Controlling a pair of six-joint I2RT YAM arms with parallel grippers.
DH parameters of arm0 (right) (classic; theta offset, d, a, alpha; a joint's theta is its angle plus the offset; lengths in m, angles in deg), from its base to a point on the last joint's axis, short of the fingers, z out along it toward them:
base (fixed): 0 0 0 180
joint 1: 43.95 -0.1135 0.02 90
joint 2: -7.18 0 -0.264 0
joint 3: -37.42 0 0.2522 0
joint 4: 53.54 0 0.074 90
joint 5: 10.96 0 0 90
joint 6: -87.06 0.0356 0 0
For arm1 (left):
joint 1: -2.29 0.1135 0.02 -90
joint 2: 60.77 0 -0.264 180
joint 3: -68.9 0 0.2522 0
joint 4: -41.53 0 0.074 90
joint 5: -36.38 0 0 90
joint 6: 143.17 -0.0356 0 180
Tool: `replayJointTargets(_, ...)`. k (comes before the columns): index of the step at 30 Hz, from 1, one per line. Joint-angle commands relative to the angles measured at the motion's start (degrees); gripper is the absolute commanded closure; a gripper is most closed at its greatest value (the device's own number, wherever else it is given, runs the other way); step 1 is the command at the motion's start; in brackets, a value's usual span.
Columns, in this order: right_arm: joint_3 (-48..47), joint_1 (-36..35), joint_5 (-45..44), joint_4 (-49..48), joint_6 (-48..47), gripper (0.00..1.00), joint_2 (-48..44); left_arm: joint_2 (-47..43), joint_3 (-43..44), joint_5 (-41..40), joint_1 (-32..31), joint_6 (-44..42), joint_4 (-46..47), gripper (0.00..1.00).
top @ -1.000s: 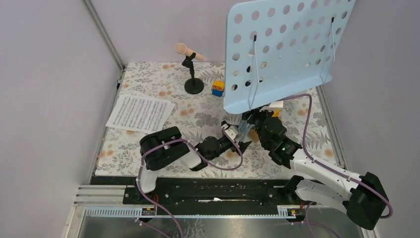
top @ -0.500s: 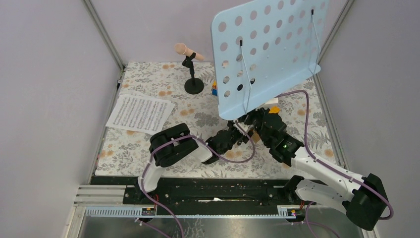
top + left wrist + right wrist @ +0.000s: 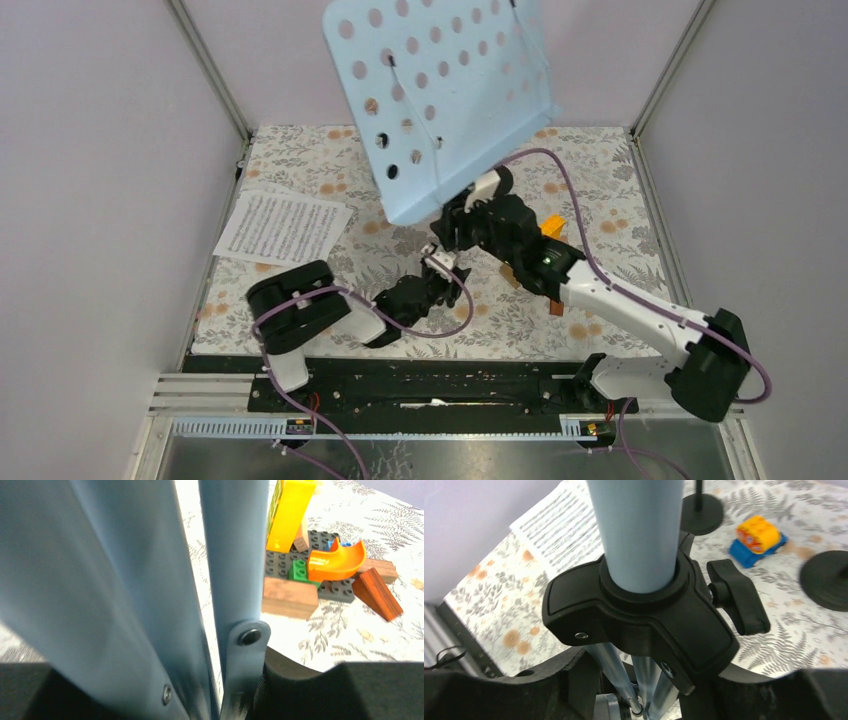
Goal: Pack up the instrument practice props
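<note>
Over the middle of the floral bench [image 3: 640, 250] the light-blue music rack [image 3: 480, 60] hangs tilted; right fingers [image 3: 499, 695] are clamped on its black hub; left fingers [image 3: 350, 692] straddle its folded legs, grip unclear; sheet music [image 3: 283, 228] lies flat at the bench's left.

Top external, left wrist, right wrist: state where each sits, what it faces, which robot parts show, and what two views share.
Top external: above and behind the bases, looking down on the floral table; left arm, right arm, tilted music stand, sheet music.
Left wrist: on the left arm, looking along the stand's blue legs toward toy blocks; own jaws at bottom.
Right wrist: on the right arm, looking down at the stand's black collar; own jaws at bottom.
Shared: sheet music, in top external and right wrist.
</note>
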Motion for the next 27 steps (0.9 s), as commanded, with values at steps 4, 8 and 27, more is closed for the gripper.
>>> replayJointTargets(4, -21.9, -7.1, 14.3, -2.8, 0.8, 1.0, 11.1, -18.4, -11.1, 6.0, -1.8, 5.6, 1.5, 0.82)
replayJointTargets(8, -30.3, -9.4, 14.9, 0.0, -1.8, 1.0, 19.0, -25.7, -15.5, 3.2, -1.8, 10.3, -3.1, 1.0)
replayJointTargets(27, -86.2, -12.0, 20.7, 25.6, -14.0, 1.0, 62.6, -53.3, -23.6, -21.2, -1.1, 22.9, -22.2, 1.0)
